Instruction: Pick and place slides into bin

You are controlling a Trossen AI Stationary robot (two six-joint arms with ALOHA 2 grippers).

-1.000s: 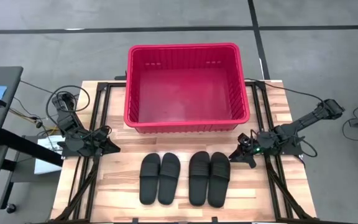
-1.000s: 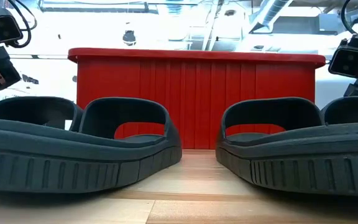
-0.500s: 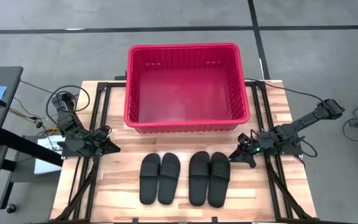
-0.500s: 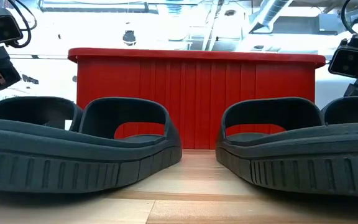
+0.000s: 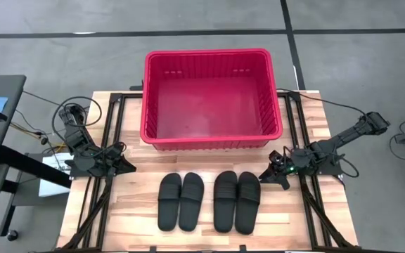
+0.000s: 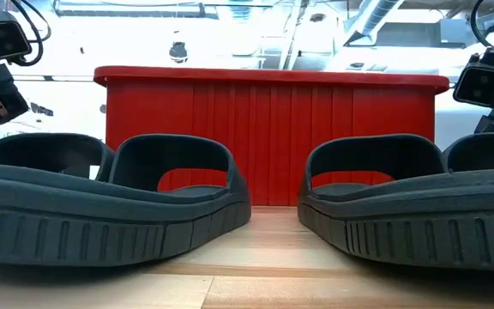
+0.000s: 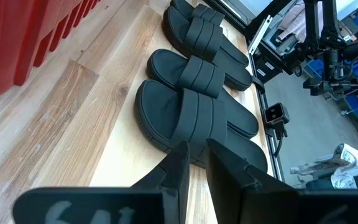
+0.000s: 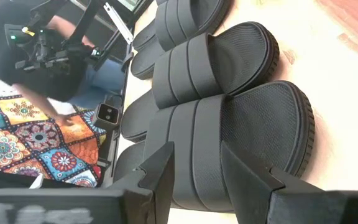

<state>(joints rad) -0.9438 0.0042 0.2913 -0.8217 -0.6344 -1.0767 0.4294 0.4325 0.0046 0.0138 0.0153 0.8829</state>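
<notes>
Four slides lie in a row on the table [image 5: 118, 218], toes toward the bin, all on its near side. As pairs: the left pair [image 5: 181, 202] sits nearer the bin's left half, the right pair [image 5: 237, 202] nearer its right half, with a narrow strip of bare wood between the two pairs. Within each pair the slides touch side by side.

The left gripper [image 5: 126, 166] hovers off the bin's near-left corner, left of the slides, holding nothing; its fingers [image 7: 178, 167] stand a narrow slit apart. The right gripper [image 5: 265, 177] sits off the bin's near-right corner, just beside the rightmost slide, its fingers [image 8: 160, 163] apart and holding nothing.

Beyond them the red bin [image 5: 148, 91] stands upright at the table's far edge, nothing in it.
</notes>
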